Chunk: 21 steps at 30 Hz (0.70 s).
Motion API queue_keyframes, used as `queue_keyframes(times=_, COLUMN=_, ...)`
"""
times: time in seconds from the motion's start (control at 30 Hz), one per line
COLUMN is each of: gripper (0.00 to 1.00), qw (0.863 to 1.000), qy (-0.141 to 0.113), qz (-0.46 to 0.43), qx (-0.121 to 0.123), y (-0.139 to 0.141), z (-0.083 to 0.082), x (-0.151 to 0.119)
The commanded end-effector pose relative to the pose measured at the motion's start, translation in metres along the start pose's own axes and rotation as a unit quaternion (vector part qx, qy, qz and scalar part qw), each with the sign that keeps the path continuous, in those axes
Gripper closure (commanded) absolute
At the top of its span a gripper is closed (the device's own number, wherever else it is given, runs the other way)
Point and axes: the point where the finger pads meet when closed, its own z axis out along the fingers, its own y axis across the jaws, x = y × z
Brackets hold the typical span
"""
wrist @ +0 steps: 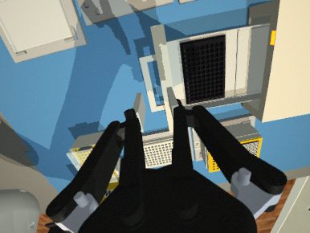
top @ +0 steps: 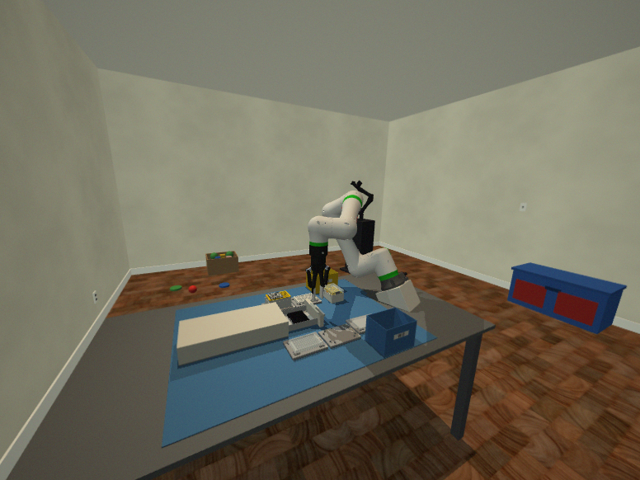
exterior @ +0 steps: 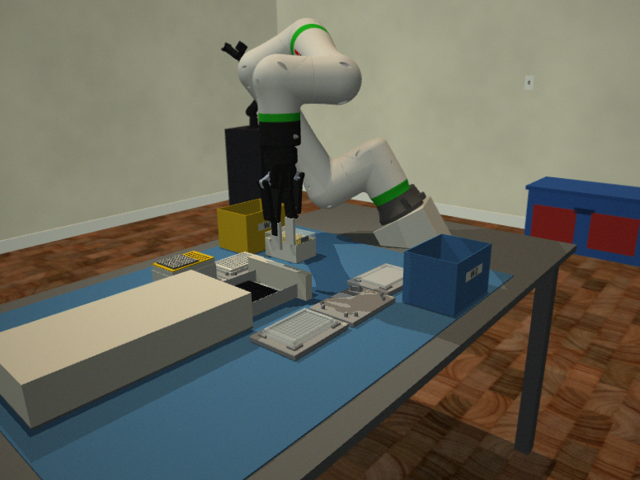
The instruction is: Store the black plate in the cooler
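On the grey bench (top: 103,361) a blue mat (top: 232,392) carries the labware. The room has pale walls and a wood floor, with a toy box (top: 222,262) by the back wall at left and a blue cabinet (top: 566,297) at right.

At the mat's left is the long cream cooler CD (top: 227,327). Its drawer (wrist: 246,68) is pulled out toward the arm's base and its lamp (wrist: 273,38) is amber. The black plate (wrist: 202,68) lies flat in the drawer, right way up and with no lid. It is in the place nearer the bar handle (wrist: 145,80), long side across the drawer.

Work nest N3 (exterior: 356,304) is bare, between two nests with pale plates. The yellow bin (exterior: 240,224) is behind it and the blue bin (exterior: 447,270) is at right.

The gripper (wrist: 156,105) points straight down, above the mat just off the handle end of the drawer. Its fingers are drawn in to a narrow gap with the white tip rack showing between them, so they are gripping nothing. I cannot tell whether they touch the handle.

The arm (exterior: 310,67) leans forward from its base and its elbow is high. The wrist is vertical.
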Motion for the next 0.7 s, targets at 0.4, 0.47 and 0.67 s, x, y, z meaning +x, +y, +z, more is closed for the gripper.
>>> queue_keyframes(times=0.4, gripper=1.0, qw=1.0, qy=0.0, qz=0.0, qx=-0.001, y=-0.057, z=0.012, x=0.0)
queue_keyframes(times=0.47, gripper=1.0, qw=1.0, qy=0.0, qz=0.0, qx=-0.001, y=-0.057, z=0.012, x=0.0)
queue_keyframes(times=0.67, gripper=1.0, qw=1.0, qy=0.0, qz=0.0, qx=-0.001, y=-0.057, z=0.012, x=0.0)
